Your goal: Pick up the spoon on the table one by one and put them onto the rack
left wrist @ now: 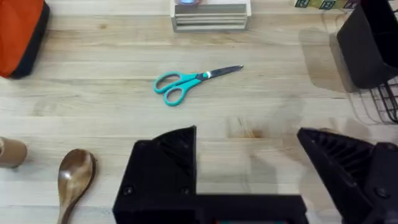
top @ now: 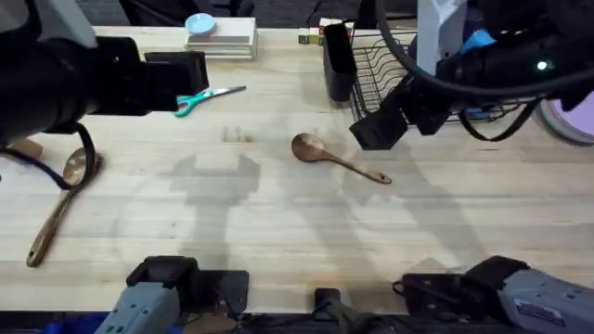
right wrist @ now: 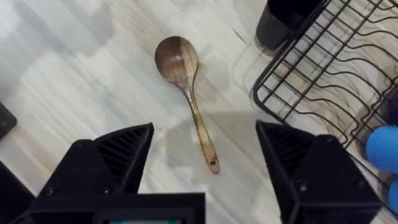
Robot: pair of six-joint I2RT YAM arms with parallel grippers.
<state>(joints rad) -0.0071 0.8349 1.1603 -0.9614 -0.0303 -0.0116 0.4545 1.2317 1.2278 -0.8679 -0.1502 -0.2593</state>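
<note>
One brown wooden spoon (top: 334, 160) lies in the middle of the table (top: 278, 232), bowl toward the left; the right wrist view shows the same spoon (right wrist: 186, 93). My right gripper (top: 376, 130) hangs open above its handle end, near the black wire rack (top: 394, 65); its fingers (right wrist: 106, 162) hold nothing. A second spoon (top: 60, 199) lies at the table's left, and its bowl (left wrist: 74, 177) appears in the left wrist view. My left gripper (top: 190, 79) is raised over the back left, open and empty, with the fingers (left wrist: 165, 168) wide apart.
Teal-handled scissors (top: 209, 97) lie just beyond the left gripper. A white stacked box (top: 221, 37) sits at the back edge. The tall black utensil holder (top: 336, 60) stands on the rack's left side. Blue items (right wrist: 382, 146) rest inside the rack. An orange object (left wrist: 22, 37) sits far left.
</note>
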